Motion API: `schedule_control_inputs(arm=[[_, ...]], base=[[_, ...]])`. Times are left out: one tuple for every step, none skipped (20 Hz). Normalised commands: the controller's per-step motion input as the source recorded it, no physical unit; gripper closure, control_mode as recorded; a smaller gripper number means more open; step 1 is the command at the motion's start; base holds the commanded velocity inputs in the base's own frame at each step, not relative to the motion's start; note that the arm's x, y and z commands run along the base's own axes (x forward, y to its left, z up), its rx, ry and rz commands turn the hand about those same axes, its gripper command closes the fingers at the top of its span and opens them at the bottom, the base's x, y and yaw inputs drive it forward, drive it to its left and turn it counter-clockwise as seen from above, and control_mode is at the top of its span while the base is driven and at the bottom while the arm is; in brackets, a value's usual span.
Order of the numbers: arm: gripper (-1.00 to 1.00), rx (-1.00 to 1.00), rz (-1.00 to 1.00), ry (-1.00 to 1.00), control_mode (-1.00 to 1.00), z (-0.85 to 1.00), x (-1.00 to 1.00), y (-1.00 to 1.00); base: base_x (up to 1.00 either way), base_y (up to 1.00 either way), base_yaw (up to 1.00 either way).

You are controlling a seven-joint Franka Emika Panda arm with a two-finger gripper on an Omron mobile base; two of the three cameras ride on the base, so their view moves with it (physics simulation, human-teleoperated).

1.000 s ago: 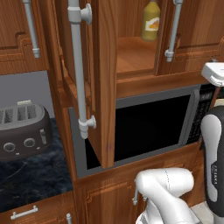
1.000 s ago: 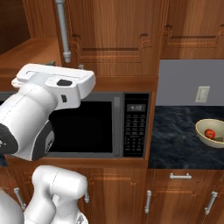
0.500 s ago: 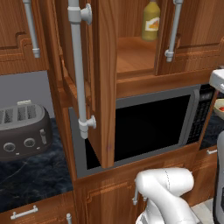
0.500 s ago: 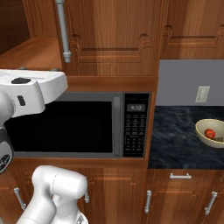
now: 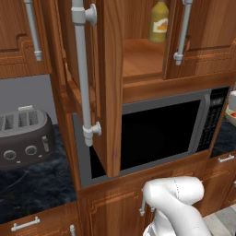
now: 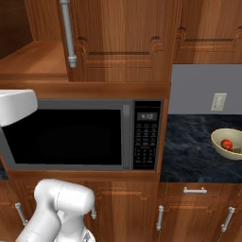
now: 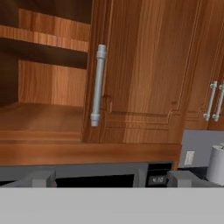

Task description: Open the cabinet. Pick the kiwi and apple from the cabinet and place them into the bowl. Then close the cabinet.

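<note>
While the reddish-brown wooden wall cabinet point(image 5: 138, 60) stands open in the left base view, its swung-out door point(image 5: 108, 87) could snag the arm. From the right, the cream bowl point(image 6: 227, 144) near the dark countertop's right edge holds the small red apple point(image 6: 227, 144). Hand view: the pincer point(image 7: 109, 177) is spread wide, empty, facing the shut door's silver bar handle point(image 7: 98, 85); a careless sweep could strike it.

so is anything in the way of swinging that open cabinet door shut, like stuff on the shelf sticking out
Nothing visible is. The cabinet has its open door hanging out in front of the microwave, and the front of the shelf it has to meet is bare. The yellow bottle stands well back inside, so it is likely clear of the door.
</note>
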Motion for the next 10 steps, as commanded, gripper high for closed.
schedule_control_inputs(arm=[[-1.0, -0.01, 0.01, 0.14, -1.0, -0.24, -0.26, 0.21], [-1.0, -0.01, 0.0, 0.09, -1.0, -0.31, -0.24, 0.24], [-1.0, 0.0, 0.0, 0.05, -1.0, -0.34, -0.21, 0.26], [-1.0, 0.0, 0.0, 0.04, -1.0, -0.39, -0.19, 0.3], [-1.0, 0.0, 0.0, 0.03, -1.0, -0.38, -0.18, 0.32], [-1.0, 0.0, 0.0, 0.02, -1.0, -0.41, -0.18, 0.34], [-1.0, 0.0, 0.0, 0.02, -1.0, -0.39, -0.14, 0.34], [-1.0, 0.0, 0.0, 0.0, -1.0, -0.43, -0.15, 0.34], [-1.0, 0.0, 0.0, 0.0, -1.0, -0.46, -0.16, 0.36], [-1.0, -0.01, 0.0, 0.0, -1.0, -0.46, -0.18, 0.35]], base=[[0.0, 0.0, 0.0], [0.0, 0.0, 0.0], [0.0, 0.0, 0.0], [0.0, 0.0, 0.0], [0.0, 0.0, 0.0], [0.0, 0.0, 0.0], [0.0, 0.0, 0.0], [0.0, 0.0, 0.0], [0.0, 0.0, 0.0], [0.0, 0.0, 0.0]])
